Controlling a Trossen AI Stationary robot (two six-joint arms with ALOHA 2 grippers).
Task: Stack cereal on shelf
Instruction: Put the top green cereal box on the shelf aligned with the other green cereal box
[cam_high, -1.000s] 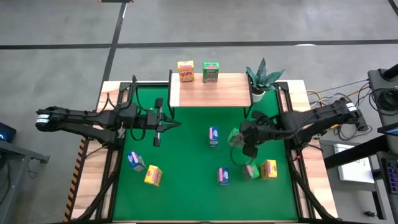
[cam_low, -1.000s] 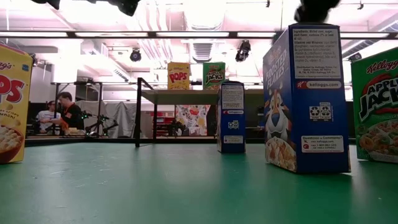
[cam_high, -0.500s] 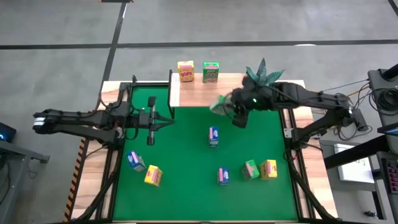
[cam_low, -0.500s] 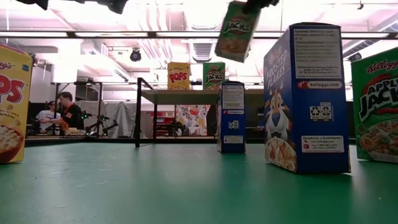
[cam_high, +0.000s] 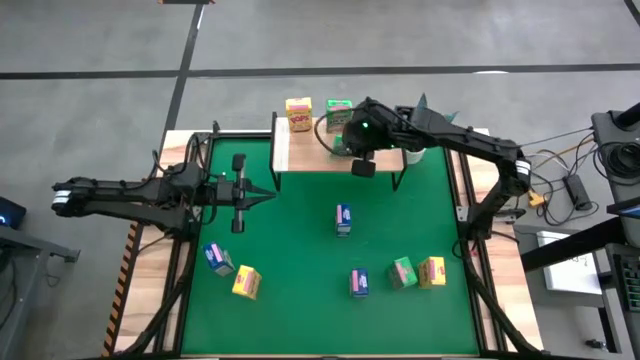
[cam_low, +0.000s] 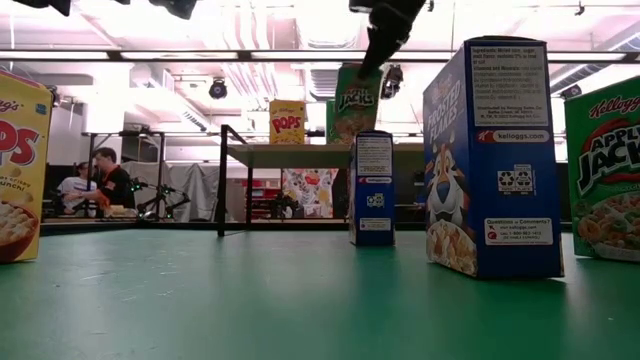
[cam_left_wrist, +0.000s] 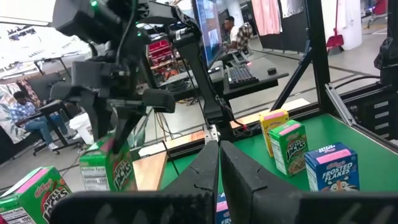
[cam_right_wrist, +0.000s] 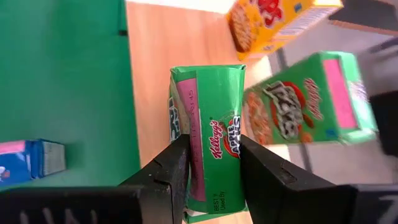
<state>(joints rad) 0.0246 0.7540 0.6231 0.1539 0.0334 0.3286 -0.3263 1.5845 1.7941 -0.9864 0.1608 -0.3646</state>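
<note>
Right gripper (cam_right_wrist: 208, 165) is gripping a green cereal box (cam_right_wrist: 208, 143) between its jaws above the shelf (cam_high: 320, 150), beside a second green box (cam_high: 338, 112) and yellow box (cam_high: 298, 112); left gripper (cam_high: 238, 190) is hanging with jaws closed and empty over the mat.

Potted spiky plant (cam_high: 425, 103) at the table's (cam_high: 300, 260) far right corner.

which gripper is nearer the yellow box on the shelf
Right. The right gripper is over the shelf, beside the yellow box; the left gripper hangs over the green mat, farther off.
</note>
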